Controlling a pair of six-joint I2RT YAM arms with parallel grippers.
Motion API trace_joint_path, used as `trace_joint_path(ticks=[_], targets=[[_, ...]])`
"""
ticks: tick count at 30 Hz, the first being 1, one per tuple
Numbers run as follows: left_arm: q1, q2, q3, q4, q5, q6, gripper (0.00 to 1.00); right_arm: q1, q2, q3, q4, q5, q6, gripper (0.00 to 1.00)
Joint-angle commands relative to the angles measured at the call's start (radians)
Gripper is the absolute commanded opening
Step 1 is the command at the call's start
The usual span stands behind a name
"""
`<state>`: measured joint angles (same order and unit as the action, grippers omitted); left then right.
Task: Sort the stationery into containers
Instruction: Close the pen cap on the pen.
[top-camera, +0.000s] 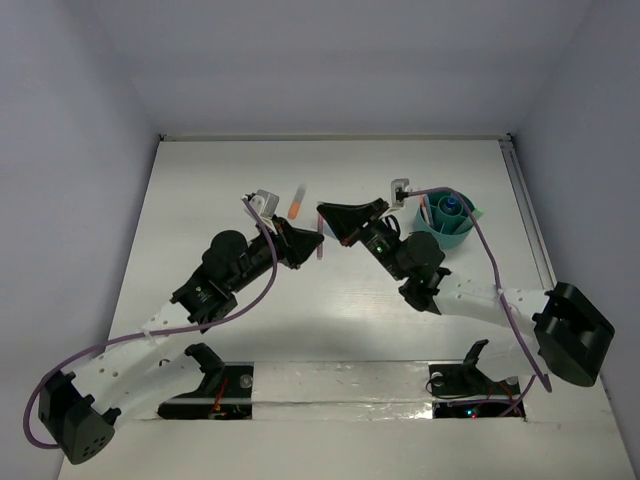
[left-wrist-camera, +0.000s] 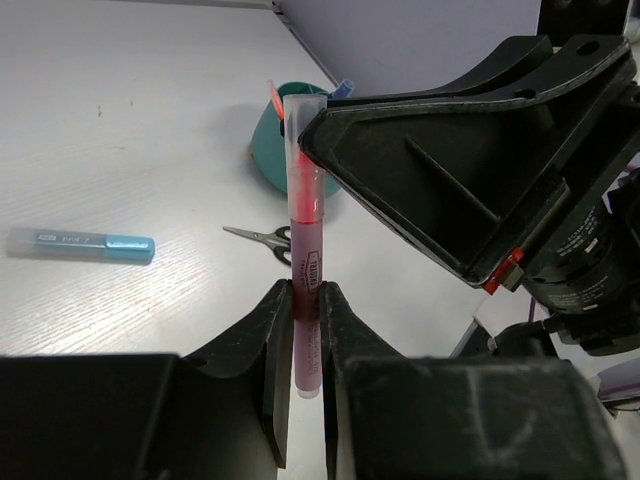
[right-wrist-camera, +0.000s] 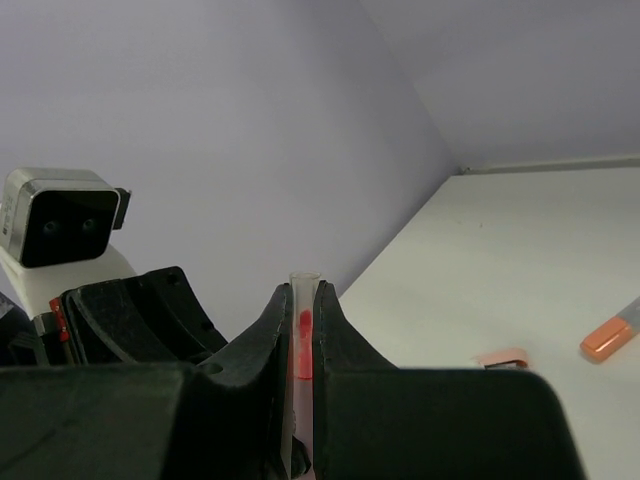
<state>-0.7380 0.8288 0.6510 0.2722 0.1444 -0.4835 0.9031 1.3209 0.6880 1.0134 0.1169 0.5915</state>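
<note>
- the red pen (left-wrist-camera: 306, 255) is off the surface (top-camera: 200, 200) altogether, held in the air above its middle. both arms have it at once, which reads as a hand-over.
- the left claw (left-wrist-camera: 305, 300) is clamped on the pen's lower barrel, a finger pressed to either side. in its own wrist view the pen stands upright, so the upper end is free for the other arm.
- the right claw (right-wrist-camera: 303, 300) is closed on that free end. its wrist view shows the clear tip and a streak of red squeezed between the two fingers, with no gap to spare.
- the likely reason for the pass is that the teal cup (top-camera: 447, 225) stands near the far right corner, on the right arm's side. it already holds a few blue and green things upright.
- as i judge it, the left claw has to let go before the right arm swings toward the cup. if both pull at once, the thin barrel could flex or slip.
- not yet sorted:
  - the orange marker (top-camera: 296, 203) lies toward the far edge, about midway along it.
  - the scissors (left-wrist-camera: 258, 237) and a blue-capped pen (left-wrist-camera: 80, 243) lie flat on the surface in the left wrist view.
  - a small pink eraser (right-wrist-camera: 503, 357) lies near the marker in the right wrist view.
</note>
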Motion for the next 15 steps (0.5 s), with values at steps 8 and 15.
trace_joint_path(ticks=[8,15], targets=[[0.005,-0.056,0.052,0.042,-0.063,0.048,0.0,0.016,-0.061,0.171,-0.444,-0.054,-0.136,0.0],[0.005,-0.079,0.061,0.038,-0.101,0.06,0.0,0.016,-0.031,0.205,-0.49,-0.151,-0.099,0.0]])
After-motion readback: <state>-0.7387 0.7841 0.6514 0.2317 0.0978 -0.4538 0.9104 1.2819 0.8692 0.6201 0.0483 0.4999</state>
